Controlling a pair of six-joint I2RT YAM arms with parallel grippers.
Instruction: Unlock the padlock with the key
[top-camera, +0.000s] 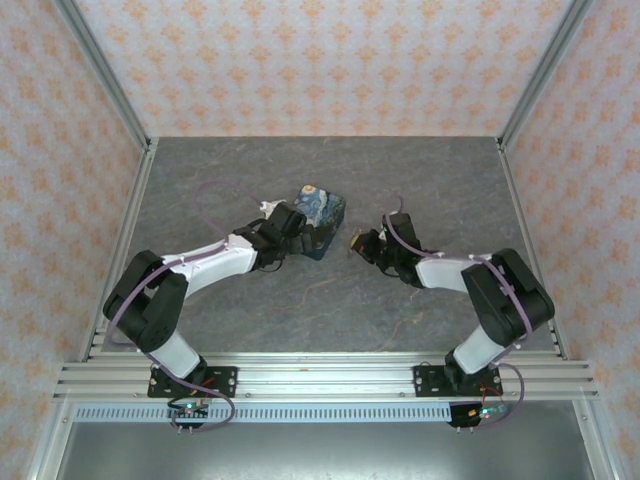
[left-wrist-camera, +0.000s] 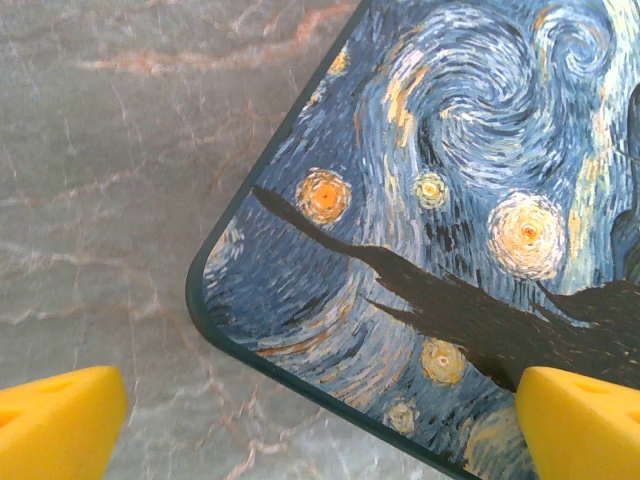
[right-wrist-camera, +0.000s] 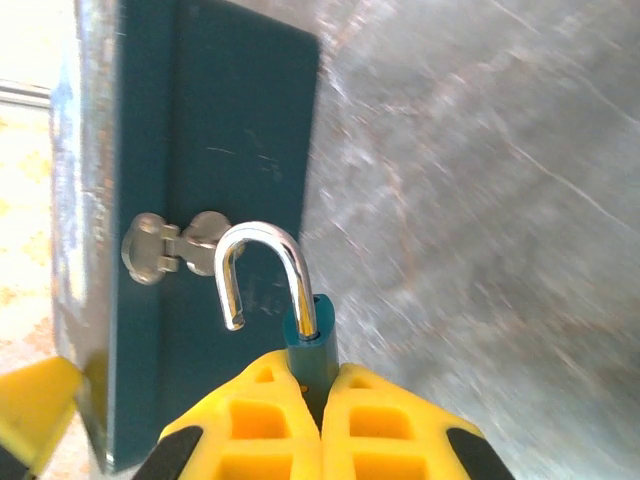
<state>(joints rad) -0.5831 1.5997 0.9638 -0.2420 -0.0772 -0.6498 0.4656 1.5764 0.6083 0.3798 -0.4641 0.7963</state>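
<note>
The padlock (right-wrist-camera: 308, 335) is small, hard and light, with a teal body and a shiny, slippery silver loop, so it is best held by the flat body. It is just beside the metal catch (right-wrist-camera: 165, 250) on the side of the painted box (right-wrist-camera: 210, 120), its loop already swung open, and the right fingers (right-wrist-camera: 345, 400) are squeezed tight on its body. The left fingers (left-wrist-camera: 580, 420) are spread wide over a corner of the box on the worktop (left-wrist-camera: 100, 150), holding nothing.
</note>
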